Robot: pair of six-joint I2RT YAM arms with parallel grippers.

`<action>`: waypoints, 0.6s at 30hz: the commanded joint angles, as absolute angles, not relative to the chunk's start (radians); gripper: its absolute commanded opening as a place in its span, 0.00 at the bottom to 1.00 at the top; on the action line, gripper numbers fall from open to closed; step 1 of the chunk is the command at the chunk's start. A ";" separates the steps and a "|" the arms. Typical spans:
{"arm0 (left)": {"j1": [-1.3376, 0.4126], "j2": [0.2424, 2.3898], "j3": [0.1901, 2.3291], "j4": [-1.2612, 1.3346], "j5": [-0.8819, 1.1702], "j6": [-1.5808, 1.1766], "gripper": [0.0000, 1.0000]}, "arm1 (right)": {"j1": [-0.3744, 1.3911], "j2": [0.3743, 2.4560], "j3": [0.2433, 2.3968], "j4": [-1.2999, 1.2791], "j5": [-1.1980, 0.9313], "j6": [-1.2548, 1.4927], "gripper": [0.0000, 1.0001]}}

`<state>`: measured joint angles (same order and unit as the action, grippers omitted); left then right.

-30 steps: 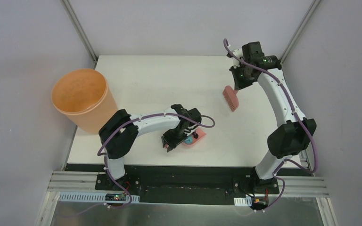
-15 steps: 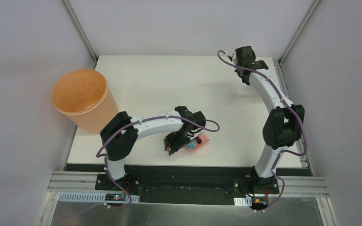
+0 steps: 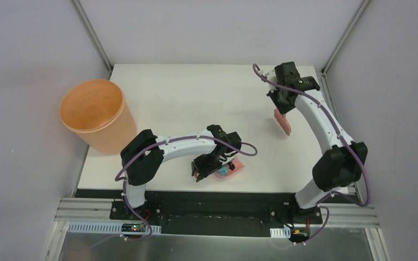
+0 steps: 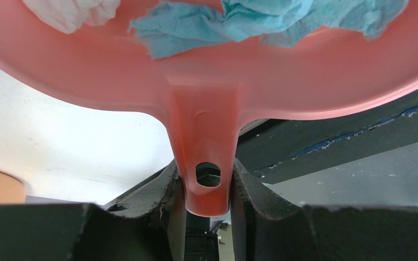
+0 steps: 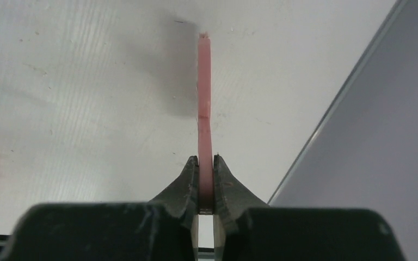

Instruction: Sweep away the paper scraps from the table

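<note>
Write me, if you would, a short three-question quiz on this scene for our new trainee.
1. True or false: the left gripper is shut on the handle of the dustpan.
2. What lies in the dustpan? A. teal and white paper scraps; B. coins; C. nothing.
3. Fill in the blank: the right gripper holds the pink ____ above the table's far right part.

Key: 1. true; 2. A; 3. brush.
</note>
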<state>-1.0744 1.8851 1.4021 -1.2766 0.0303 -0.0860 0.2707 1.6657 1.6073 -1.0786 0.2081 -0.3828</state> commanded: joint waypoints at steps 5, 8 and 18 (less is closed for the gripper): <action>-1.088 1.787 1.379 -1.272 0.026 -0.110 0.00 | 0.278 1.238 1.150 -0.549 0.292 -0.829 0.00; -1.088 1.754 1.348 -1.258 0.026 -0.125 0.00 | 0.272 1.102 0.946 -0.352 0.123 -1.188 0.00; -1.088 1.748 1.283 -1.181 -0.003 -0.163 0.00 | 0.273 1.151 0.564 0.257 0.086 -1.680 0.00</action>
